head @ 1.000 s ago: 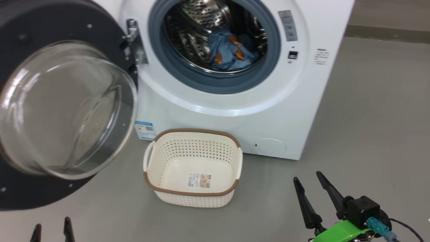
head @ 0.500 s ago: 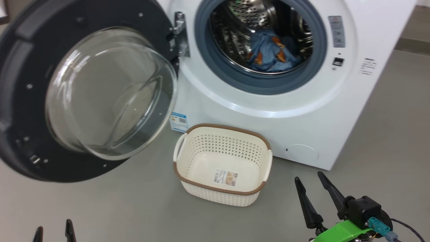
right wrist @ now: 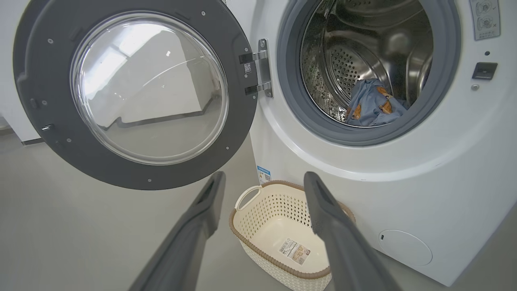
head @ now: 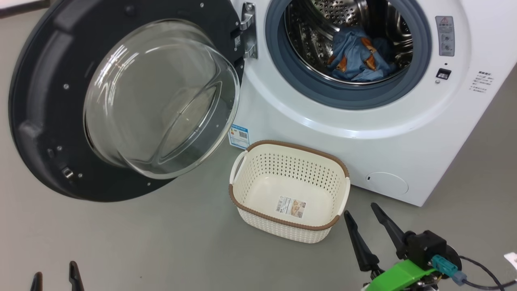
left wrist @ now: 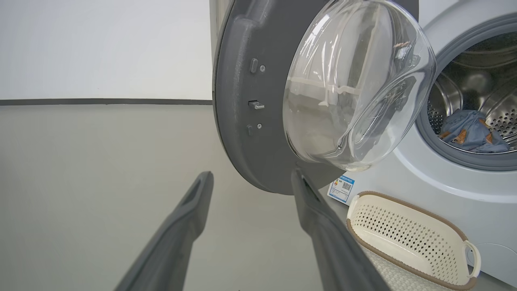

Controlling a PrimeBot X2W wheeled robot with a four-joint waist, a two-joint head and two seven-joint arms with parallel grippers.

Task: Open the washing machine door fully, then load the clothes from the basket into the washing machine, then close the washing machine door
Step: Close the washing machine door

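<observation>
The white washing machine (head: 363,133) stands with its black-rimmed glass door (head: 121,101) swung wide open to the left. The light blue clothes (head: 357,56) lie inside the steel drum, also seen as clothes (right wrist: 373,107) and clothes (left wrist: 470,131). On the floor before the machine sits the cream basket (head: 242,178) with only a paper label on its floor. My right gripper (head: 361,214) is open and empty, just right of the basket. My left gripper (head: 54,270) is open at the lower left, below the door. The door (left wrist: 242,101) is at a slant ahead of the left fingers.
Grey floor spreads around the machine and under both grippers. A blue label (head: 238,137) and a round white flap (head: 387,184) sit low on the machine front. A white wall with a dark baseboard (left wrist: 101,102) lies beyond the door.
The camera has swung left, so door, machine and basket sit further right in the picture. Both grippers stay open and low, with nothing held.
</observation>
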